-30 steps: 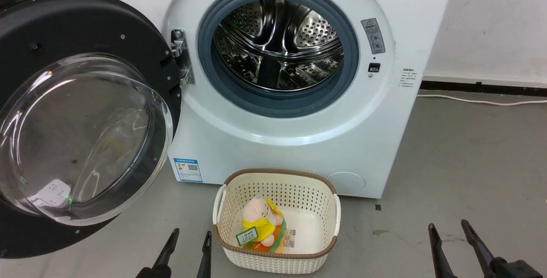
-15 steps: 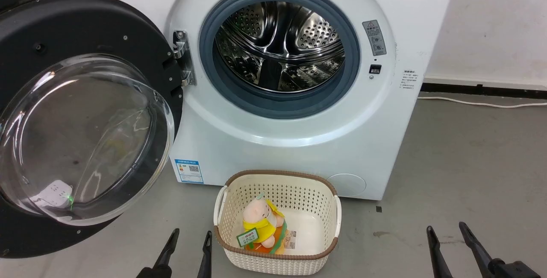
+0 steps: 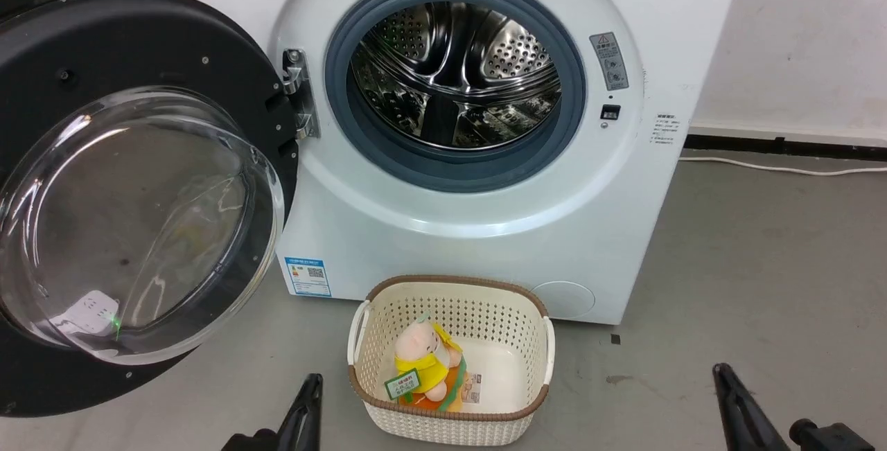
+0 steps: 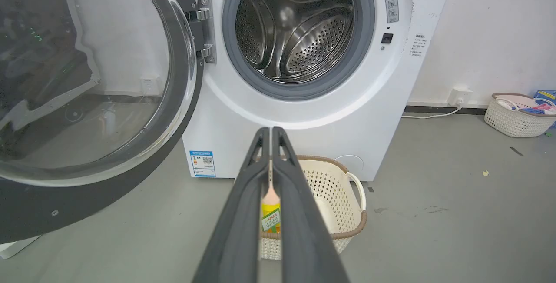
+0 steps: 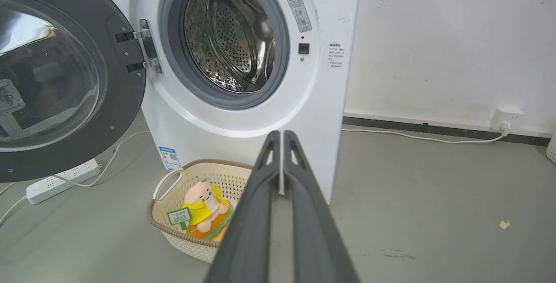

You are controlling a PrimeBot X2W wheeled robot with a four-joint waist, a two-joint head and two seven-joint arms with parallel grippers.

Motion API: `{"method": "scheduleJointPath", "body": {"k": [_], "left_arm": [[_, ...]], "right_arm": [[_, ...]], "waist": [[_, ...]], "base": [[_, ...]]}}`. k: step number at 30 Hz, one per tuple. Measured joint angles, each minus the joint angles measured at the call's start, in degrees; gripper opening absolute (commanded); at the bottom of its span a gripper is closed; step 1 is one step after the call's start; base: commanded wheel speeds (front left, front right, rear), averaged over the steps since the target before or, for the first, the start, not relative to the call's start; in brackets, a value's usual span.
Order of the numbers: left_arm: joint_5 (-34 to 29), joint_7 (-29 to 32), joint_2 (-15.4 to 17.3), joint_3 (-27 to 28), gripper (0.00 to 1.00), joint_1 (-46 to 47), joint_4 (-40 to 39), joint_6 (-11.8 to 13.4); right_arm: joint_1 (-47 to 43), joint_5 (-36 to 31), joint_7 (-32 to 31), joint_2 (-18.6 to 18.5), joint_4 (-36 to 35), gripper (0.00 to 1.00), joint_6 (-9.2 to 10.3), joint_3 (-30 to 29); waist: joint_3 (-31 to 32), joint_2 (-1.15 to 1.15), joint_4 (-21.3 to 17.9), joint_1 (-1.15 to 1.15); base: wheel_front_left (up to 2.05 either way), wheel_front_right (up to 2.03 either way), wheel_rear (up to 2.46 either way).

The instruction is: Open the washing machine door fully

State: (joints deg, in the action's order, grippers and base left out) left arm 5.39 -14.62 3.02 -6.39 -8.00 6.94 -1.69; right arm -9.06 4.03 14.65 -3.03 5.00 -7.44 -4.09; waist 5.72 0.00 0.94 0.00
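Broadly, the washing machine (image 3: 485,243) stood on the floor, its steel drum exposed. The washing machine door (image 3: 104,42) hung from its hinge (image 3: 294,94) at the left edge of the opening, swung well away from it, with the glass bowl (image 3: 138,229) facing the robot. A cream basket (image 3: 450,430) sat on the floor just before the machine's lower front edge, holding a plush toy (image 3: 426,364). The left hand (image 3: 315,380) and right hand (image 3: 721,370) hovered low on either side of the basket, fingers pressed together, empty, apart from the door. Judgement: any remaining swing would best come from the left hand pushing the black rim far from the hinge, following the arc and sparing the glass.
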Motion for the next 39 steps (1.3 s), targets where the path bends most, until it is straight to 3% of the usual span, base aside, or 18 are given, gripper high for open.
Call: {"method": "scheduleJointPath", "body": {"k": [39], "left_arm": [[-1.30, 4.55, -0.04, 1.81, 0.00, 1.72, -1.79, 0.26]], "right_arm": [[1.48, -0.96, -4.54, -0.01, -1.32, 0.00, 0.00, 1.16]], "waist": [[-1.80, 0.00, -0.30, 0.00]], "base": [[0.00, 0.00, 0.00]]}}
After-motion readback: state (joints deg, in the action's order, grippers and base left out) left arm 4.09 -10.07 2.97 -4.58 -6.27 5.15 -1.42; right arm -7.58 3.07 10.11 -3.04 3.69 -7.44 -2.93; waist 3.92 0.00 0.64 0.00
